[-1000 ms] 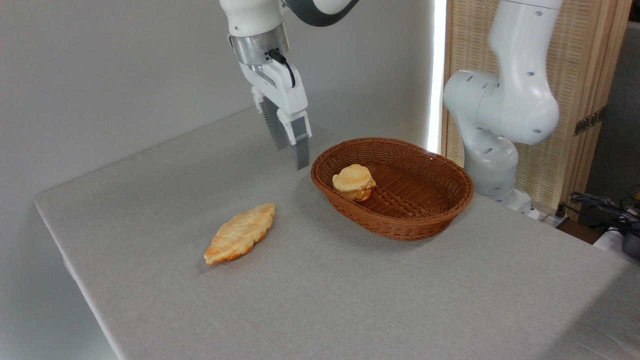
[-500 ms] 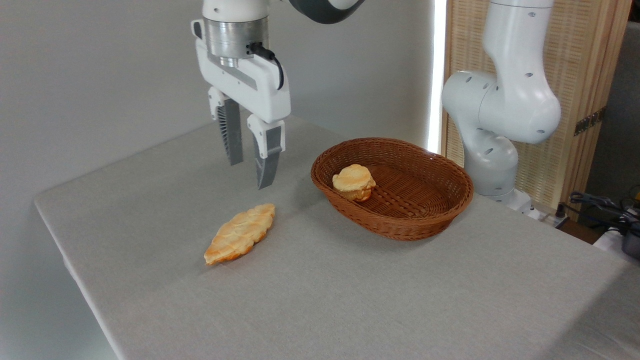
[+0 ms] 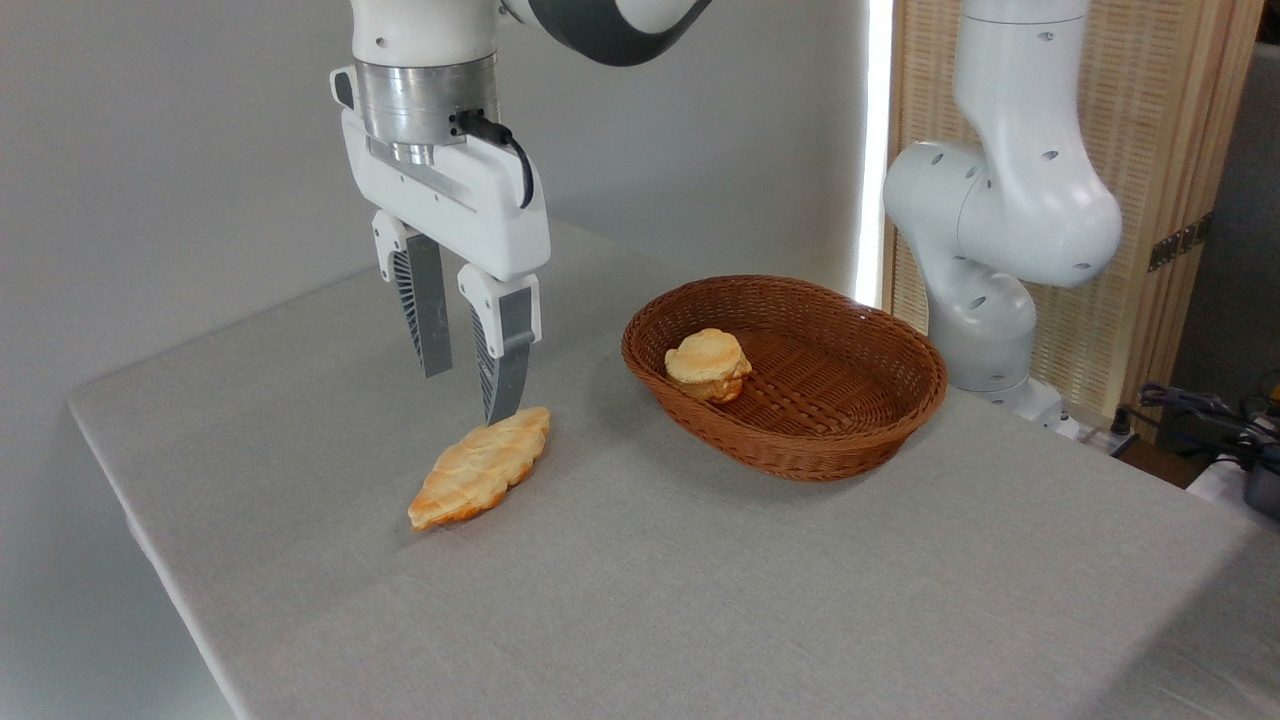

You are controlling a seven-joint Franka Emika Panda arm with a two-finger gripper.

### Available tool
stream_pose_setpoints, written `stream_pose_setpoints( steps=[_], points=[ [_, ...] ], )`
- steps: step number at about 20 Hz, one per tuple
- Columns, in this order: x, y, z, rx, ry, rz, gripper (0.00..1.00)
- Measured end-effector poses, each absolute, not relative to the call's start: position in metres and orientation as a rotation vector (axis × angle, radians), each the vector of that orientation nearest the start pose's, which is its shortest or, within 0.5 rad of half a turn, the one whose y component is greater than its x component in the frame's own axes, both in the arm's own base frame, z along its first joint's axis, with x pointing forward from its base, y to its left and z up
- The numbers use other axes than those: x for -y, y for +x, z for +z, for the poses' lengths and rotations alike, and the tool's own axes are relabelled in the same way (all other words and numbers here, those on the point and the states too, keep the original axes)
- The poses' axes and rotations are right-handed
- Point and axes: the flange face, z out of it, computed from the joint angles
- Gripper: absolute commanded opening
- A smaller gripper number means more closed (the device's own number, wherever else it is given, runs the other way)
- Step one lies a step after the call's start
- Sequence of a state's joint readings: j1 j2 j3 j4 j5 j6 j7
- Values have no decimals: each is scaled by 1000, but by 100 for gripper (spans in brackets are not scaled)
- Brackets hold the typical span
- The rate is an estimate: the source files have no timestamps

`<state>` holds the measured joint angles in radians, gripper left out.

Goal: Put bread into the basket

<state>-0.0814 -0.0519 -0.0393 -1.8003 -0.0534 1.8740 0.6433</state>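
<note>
I had moved the pincer point(image 3: 468, 392) left and nearer from beside the basket point(image 3: 905, 345), and it hung fully open and empty high above the flat loaf point(image 3: 481, 466). The bun point(image 3: 708, 363) sat inside the basket's left part, on the woven bottom point(image 3: 700, 590).

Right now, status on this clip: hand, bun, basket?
Hand open, empty, above the leaf-shaped loaf. Bun already inside the basket, left end. Nothing in the way.
</note>
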Motion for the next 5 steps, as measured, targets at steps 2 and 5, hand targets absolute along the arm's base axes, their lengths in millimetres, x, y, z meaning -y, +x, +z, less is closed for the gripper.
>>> stream_pose_setpoints(
  steps=[2,5],
  points=[
    [71,558,572,-1155,-2911,-217,100],
    [71,561,575,-1135,-2918,-229,100]
  ],
)
